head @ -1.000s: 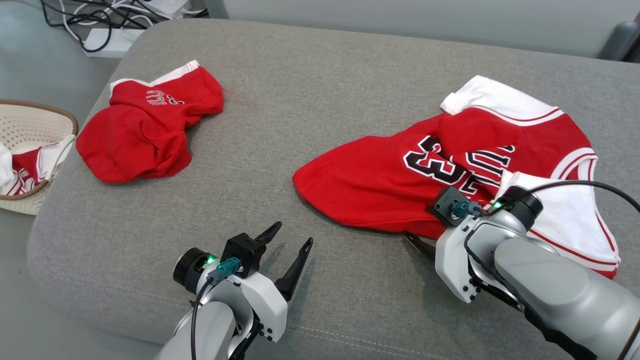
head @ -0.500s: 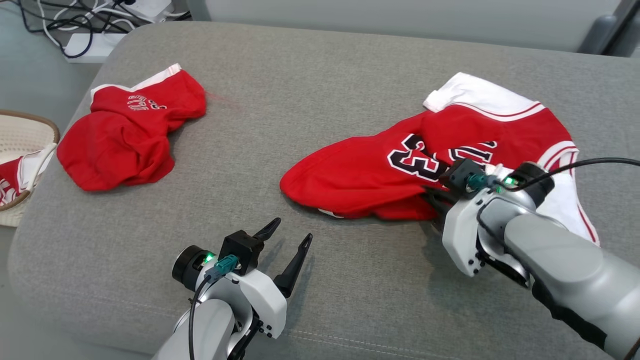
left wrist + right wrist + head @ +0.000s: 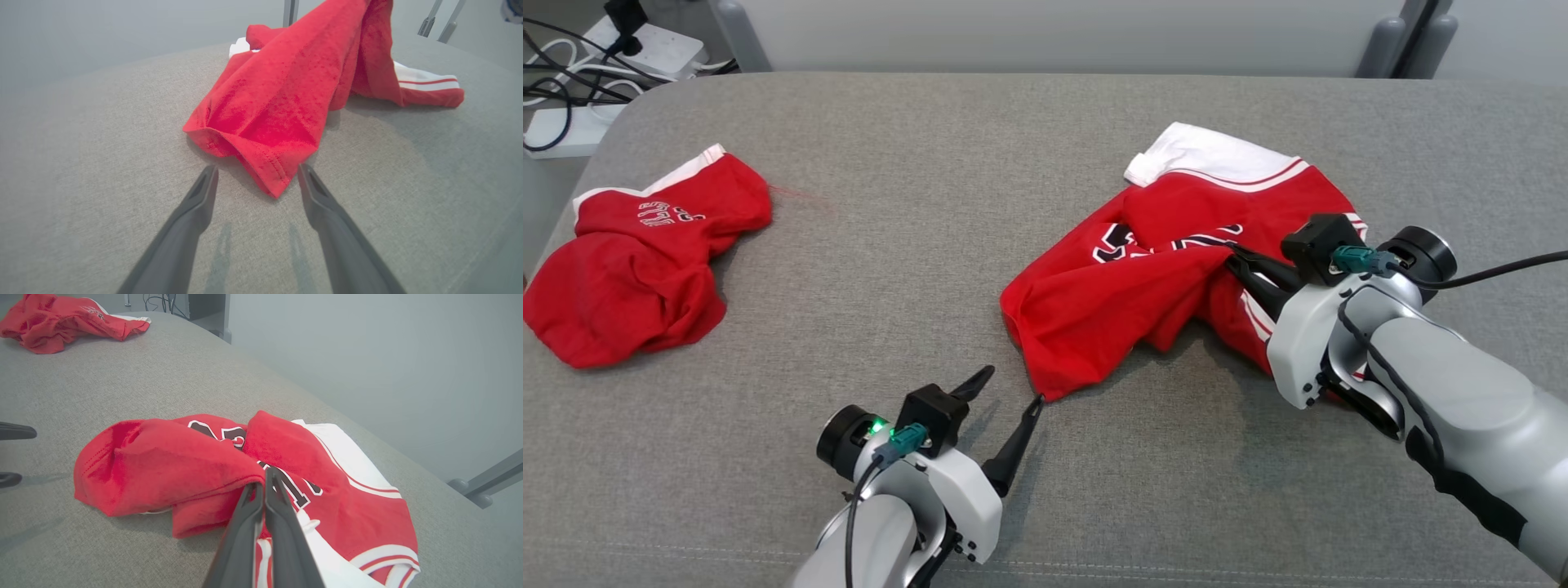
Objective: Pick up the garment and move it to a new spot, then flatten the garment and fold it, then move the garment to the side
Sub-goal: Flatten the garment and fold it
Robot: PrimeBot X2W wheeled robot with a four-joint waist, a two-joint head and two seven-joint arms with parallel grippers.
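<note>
- Item one: red and white basketball jersey [image 3: 1094, 318] with dark numerals, bunched on the right half of the grey upholstered surface [image 3: 931, 204]. Its white panel lies on the far side.
- Right gripper [image 3: 1232, 255]: I see its two long dark fingers pressed together on a fold of the red cloth near the numerals. The fold rises to the grip and the rest of the jersey trails on the surface.
- Left gripper [image 3: 1013, 385]: jaws spread wide, holding nothing, low over the surface at the near middle. The jersey's near hem corner lies between the fingertips [image 3: 303, 173], and I cannot tell whether it touches them.
- Item two: crumpled red garment with white trim [image 3: 637, 269], at the far left of the surface, well apart from the jersey.
</note>
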